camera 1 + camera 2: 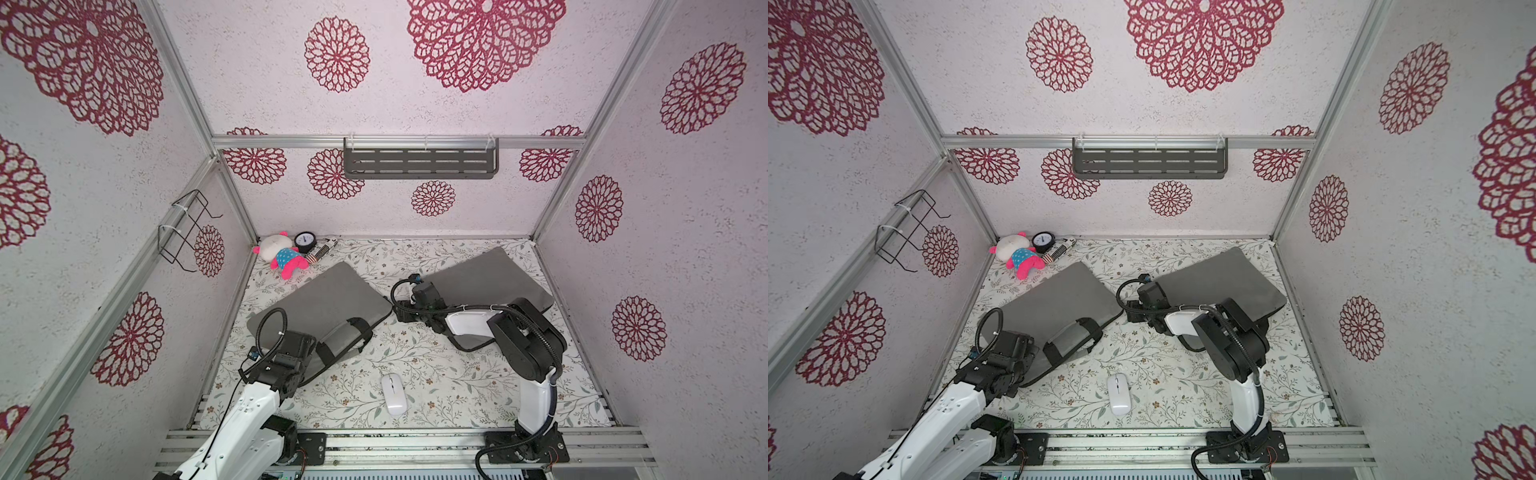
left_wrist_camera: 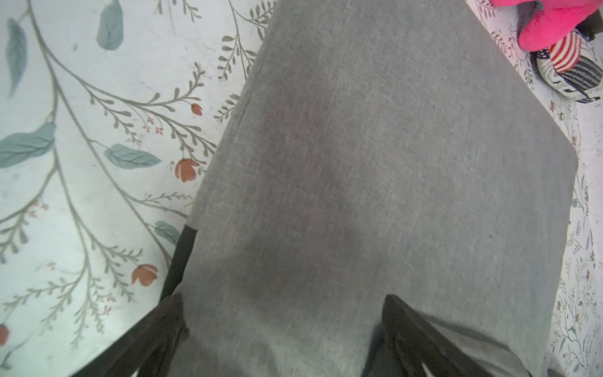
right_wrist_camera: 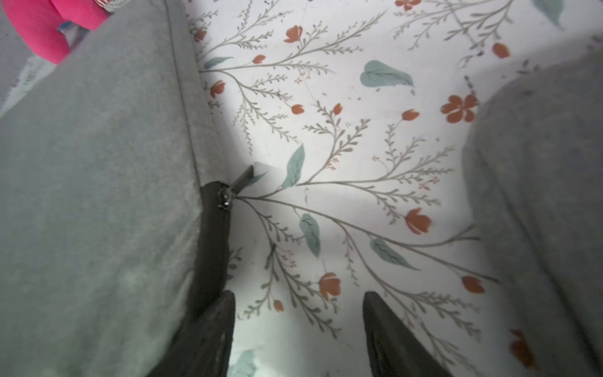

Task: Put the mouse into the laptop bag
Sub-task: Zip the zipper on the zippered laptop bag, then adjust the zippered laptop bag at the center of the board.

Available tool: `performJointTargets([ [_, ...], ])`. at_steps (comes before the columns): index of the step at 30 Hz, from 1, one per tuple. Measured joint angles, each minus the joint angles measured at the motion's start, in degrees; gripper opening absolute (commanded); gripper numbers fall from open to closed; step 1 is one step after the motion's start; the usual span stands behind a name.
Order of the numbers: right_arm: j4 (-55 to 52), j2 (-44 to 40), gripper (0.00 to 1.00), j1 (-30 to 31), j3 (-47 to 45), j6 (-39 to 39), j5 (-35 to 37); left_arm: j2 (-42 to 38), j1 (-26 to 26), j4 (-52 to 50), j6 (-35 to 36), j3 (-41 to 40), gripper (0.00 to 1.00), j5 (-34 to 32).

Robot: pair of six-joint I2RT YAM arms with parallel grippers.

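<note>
A white mouse [image 1: 394,394] [image 1: 1119,394] lies on the floral cloth near the front, and neither gripper touches it. Two grey laptop bags lie flat: one left of centre [image 1: 324,299] [image 1: 1054,299] with black handles, the other at the right [image 1: 486,278] [image 1: 1221,278]. My left gripper [image 2: 284,298] is open just above the left bag's fabric [image 2: 375,163], near its handle end [image 1: 309,347]. My right gripper [image 3: 299,293] hangs open over bare cloth between the two bags [image 1: 401,313], beside the left bag's corner and its metal zipper pull [image 3: 239,181]. Nothing is held.
A pink and white plush toy [image 1: 282,257], a round gauge [image 1: 305,241] and a striped object [image 1: 322,251] sit in the back left corner. There is a wire rack [image 1: 185,232] on the left wall and a grey shelf [image 1: 419,162] on the back wall. Metal rails [image 1: 415,442] run along the front edge.
</note>
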Motion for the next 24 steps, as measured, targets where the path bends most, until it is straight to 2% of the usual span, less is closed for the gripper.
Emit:
performJointTargets([
  [3,-1.1,3.1,0.67,0.3,4.8,0.0,-1.7,1.7,3.1,1.6,2.0,0.0,0.98,2.1],
  [6,-1.6,6.8,0.61,0.6,9.0,0.0,-2.5,3.1,5.5,3.1,4.0,0.0,0.98,3.7],
  [12,-1.6,8.3,0.37,2.4,10.6,1.2,-3.0,7.8,8.9,5.7,8.3,0.7,0.98,5.8],
  [18,3.3,5.0,0.32,6.0,3.4,3.1,-1.5,18.9,11.9,6.6,12.4,5.7,0.98,5.8],
  [24,6.1,-0.2,0.3,12.5,-4.9,5.4,3.2,31.7,13.2,7.7,16.7,15.5,0.98,4.1],
])
